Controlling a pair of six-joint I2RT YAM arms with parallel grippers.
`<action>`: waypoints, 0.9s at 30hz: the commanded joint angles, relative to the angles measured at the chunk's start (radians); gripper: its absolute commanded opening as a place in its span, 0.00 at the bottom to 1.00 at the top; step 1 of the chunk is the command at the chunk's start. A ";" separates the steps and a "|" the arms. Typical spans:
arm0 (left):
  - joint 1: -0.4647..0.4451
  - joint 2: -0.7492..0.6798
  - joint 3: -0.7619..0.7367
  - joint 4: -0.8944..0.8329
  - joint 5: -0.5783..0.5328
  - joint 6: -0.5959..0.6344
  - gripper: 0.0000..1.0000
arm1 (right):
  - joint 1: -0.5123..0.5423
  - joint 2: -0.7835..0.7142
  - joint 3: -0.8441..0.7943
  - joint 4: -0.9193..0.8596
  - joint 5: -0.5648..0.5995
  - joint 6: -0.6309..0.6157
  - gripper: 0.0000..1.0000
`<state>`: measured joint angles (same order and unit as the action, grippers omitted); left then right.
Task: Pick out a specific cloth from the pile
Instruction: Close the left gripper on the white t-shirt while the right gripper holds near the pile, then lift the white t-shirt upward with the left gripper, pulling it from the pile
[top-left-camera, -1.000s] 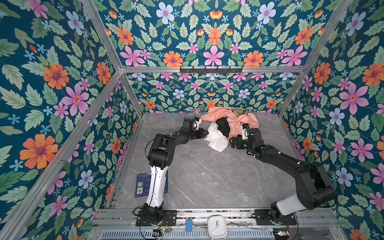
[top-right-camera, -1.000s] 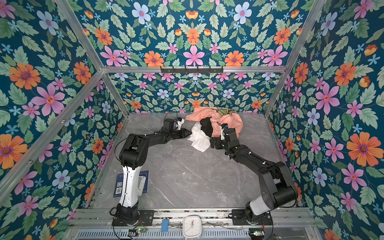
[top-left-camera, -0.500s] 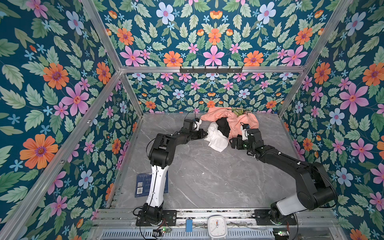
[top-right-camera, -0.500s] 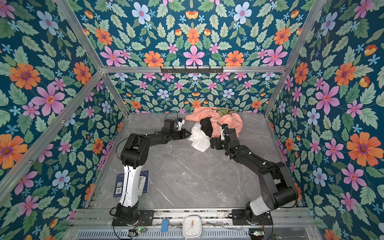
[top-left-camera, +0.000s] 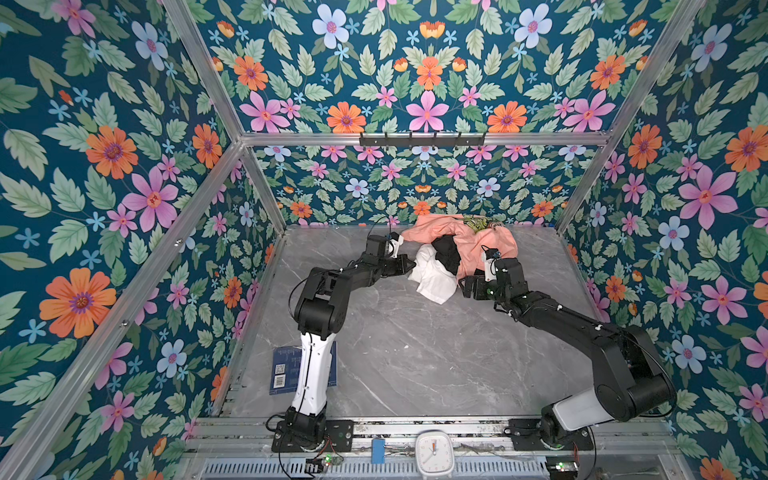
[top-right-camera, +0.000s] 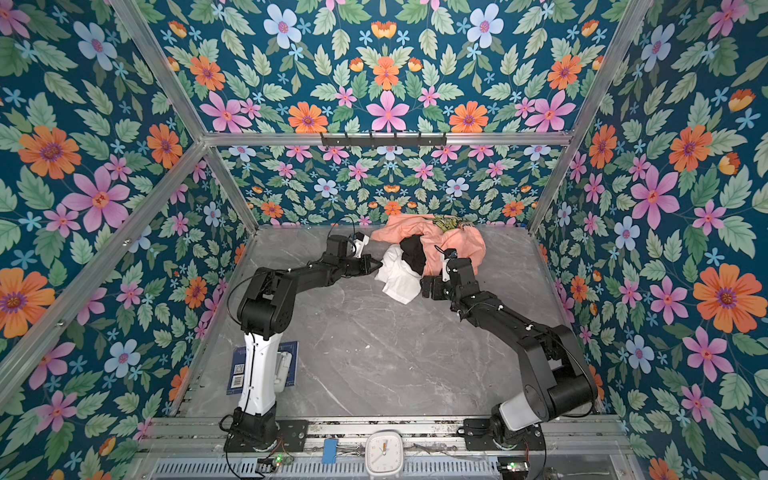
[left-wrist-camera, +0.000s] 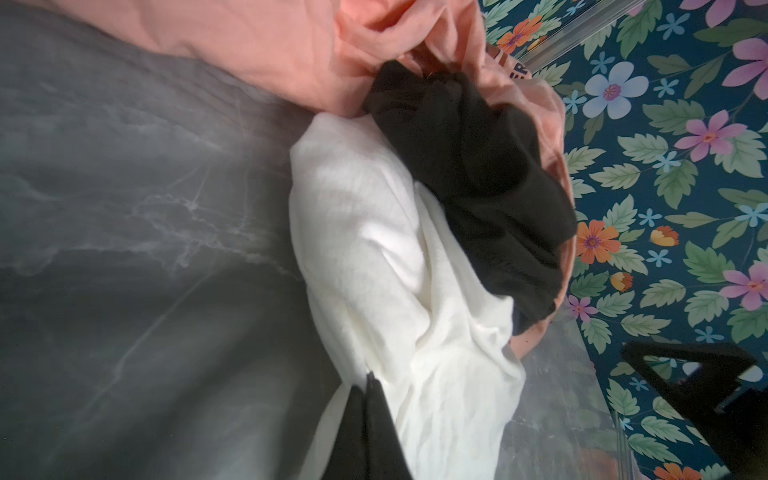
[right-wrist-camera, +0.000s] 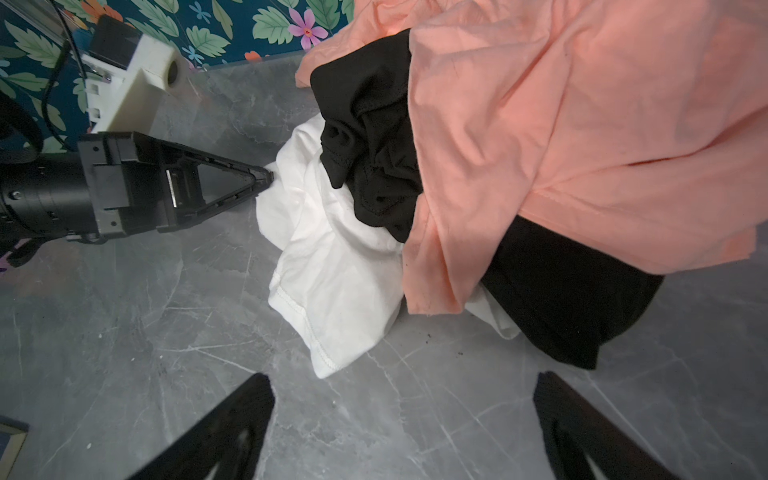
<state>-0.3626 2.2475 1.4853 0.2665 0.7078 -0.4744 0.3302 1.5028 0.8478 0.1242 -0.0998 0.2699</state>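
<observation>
The pile lies at the back of the grey table: a peach-pink shirt (top-left-camera: 482, 245) with a green-yellow print, a black garment (top-left-camera: 449, 254), and the white cloth (top-left-camera: 432, 279) (top-right-camera: 398, 278) spilling out at the front. My left gripper (top-left-camera: 412, 264) (left-wrist-camera: 370, 377) is shut on the white cloth's (left-wrist-camera: 374, 249) left edge; in the right wrist view its tips (right-wrist-camera: 266, 176) pinch the fabric (right-wrist-camera: 332, 266). Just right of the cloth, my right gripper (top-left-camera: 467, 286) (right-wrist-camera: 401, 384) hovers open over bare table, holding nothing. The black and peach garments cover part of the cloth.
A blue booklet (top-left-camera: 282, 370) lies at the table's front left beside the left arm's base. A white clock (top-left-camera: 434, 453) sits on the front rail. Flowered walls enclose the table (top-left-camera: 415, 353); a hook rail (top-left-camera: 422, 139) hangs on the back wall.
The left gripper's jaws have closed on the white cloth's edge. Both arms have stayed nearly where they were, and the pile has not shifted.
</observation>
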 joint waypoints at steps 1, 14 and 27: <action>-0.002 -0.025 0.000 0.001 0.010 -0.003 0.00 | 0.000 -0.006 0.002 0.025 0.009 0.009 0.99; -0.037 -0.082 0.056 -0.057 0.004 0.001 0.00 | 0.000 -0.007 0.025 0.032 0.002 0.017 0.99; -0.068 -0.114 0.150 -0.080 0.010 -0.020 0.00 | 0.001 -0.017 0.041 0.024 0.006 0.011 0.99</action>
<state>-0.4297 2.1494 1.6253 0.1703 0.7059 -0.4904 0.3302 1.4963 0.8833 0.1307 -0.1001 0.2844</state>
